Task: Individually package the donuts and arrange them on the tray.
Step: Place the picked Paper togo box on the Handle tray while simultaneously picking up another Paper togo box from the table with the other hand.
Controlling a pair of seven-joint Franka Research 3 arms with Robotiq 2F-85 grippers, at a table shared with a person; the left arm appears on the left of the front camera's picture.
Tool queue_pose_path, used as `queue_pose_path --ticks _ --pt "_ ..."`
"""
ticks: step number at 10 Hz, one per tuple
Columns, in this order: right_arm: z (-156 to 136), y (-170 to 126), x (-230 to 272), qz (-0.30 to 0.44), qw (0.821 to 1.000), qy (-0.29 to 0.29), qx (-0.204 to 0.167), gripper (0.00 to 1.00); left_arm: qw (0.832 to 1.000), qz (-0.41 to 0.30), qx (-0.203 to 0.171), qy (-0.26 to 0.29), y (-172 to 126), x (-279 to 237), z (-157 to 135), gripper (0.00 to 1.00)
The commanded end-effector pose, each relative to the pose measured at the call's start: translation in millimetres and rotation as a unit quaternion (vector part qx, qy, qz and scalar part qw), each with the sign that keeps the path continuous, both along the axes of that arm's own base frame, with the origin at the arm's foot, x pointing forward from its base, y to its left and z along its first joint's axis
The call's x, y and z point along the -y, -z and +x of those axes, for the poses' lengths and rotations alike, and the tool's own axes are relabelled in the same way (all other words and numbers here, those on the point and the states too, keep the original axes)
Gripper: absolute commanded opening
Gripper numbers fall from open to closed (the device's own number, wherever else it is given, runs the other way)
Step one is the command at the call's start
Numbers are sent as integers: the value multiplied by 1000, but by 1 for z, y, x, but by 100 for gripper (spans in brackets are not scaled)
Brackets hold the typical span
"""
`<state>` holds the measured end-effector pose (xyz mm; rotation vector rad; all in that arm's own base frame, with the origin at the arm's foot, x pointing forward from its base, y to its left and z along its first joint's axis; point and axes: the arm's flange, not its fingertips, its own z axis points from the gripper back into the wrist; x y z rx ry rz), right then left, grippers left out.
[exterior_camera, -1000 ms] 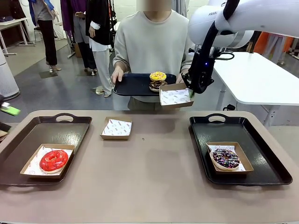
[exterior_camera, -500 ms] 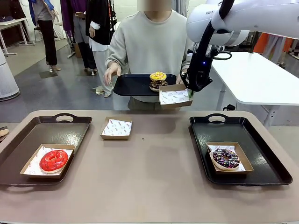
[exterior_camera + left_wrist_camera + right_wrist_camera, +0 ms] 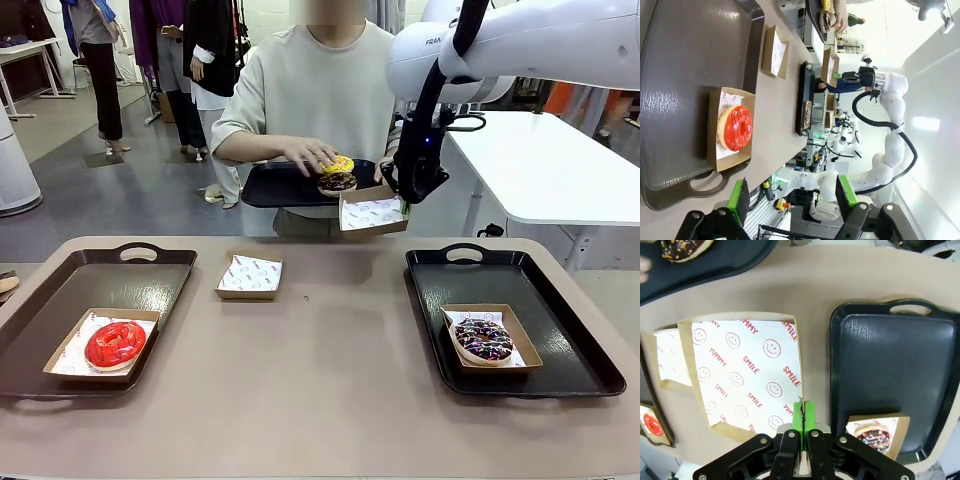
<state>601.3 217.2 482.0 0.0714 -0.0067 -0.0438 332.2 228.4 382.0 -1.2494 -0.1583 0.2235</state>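
Your right gripper (image 3: 803, 412) pinches the rim of an empty paper-lined box (image 3: 374, 211) beside the person's tray (image 3: 275, 185), where a hand (image 3: 310, 155) touches the yellow donut (image 3: 340, 164) next to the chocolate donut (image 3: 337, 183). Your left gripper (image 3: 792, 197) is spread wide, the boxed red donut (image 3: 736, 128) ahead of it.

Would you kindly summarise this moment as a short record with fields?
Right gripper: shut on the empty box edge, holding it beside the person's tray
Left gripper: open, near the left tray
Person's hand: on the yellow donut, chocolate donut next to it
Packaged: red donut on left tray; sprinkled donut on right tray
Spare box: empty, on table
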Motion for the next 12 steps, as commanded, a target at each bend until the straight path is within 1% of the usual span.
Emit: queue_pose_path --ticks 1,12 --pt "-1 -2 3 4 1000 0 3 0 1000 0 -2 3 1 0 -2 90" --pt "-1 -2 3 4 1000 0 3 0 1000 0 -2 3 1 0 -2 90"
